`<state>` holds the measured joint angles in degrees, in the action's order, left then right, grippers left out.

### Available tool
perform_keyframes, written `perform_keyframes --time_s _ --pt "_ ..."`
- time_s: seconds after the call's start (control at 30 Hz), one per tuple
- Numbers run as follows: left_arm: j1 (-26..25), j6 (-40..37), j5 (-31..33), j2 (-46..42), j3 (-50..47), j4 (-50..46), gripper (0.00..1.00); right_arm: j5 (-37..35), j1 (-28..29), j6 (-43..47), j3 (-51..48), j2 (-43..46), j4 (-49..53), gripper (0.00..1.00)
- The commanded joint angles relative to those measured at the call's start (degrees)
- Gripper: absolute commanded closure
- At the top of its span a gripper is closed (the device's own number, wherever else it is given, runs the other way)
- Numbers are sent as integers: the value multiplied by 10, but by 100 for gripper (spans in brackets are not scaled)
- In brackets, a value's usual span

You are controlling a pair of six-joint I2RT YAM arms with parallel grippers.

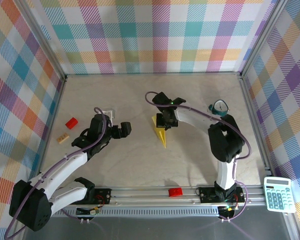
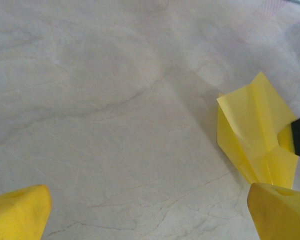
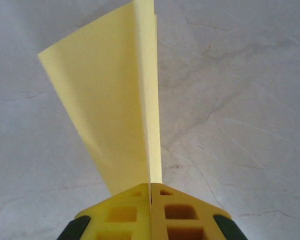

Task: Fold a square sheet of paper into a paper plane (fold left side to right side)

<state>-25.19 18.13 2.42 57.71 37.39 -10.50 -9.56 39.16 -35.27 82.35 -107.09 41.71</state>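
1 far overhead view, 2 close wrist views; paper plane (image 1: pixel 161 135) common to all 3.

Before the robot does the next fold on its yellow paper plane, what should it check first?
1. The right gripper pinches the paper plane: ok, shut with paper between its fingers.
2. The left gripper is open: ok, fingers spread wide.
3. The left gripper is off the paper: ok, the plane sits apart from its fingers.
4. The red brick and tan block are out of the way: ok, both far left of the plane.
5. The folded layers line up evenly: cannot tell.
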Motion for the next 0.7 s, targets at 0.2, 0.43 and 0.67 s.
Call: perform_keyframes --time_s 0.2,0.43,0.67 --pt "7 -77 30 -14 120 -50 0 173 -81 38 -169 171 -214 100" --pt "7 -127 -27 -16 144 11 0 364 -166 32 -297 236 -383 100" --pt "7 -236 -114 11 111 79 0 490 -179 19 -344 192 -495 100"
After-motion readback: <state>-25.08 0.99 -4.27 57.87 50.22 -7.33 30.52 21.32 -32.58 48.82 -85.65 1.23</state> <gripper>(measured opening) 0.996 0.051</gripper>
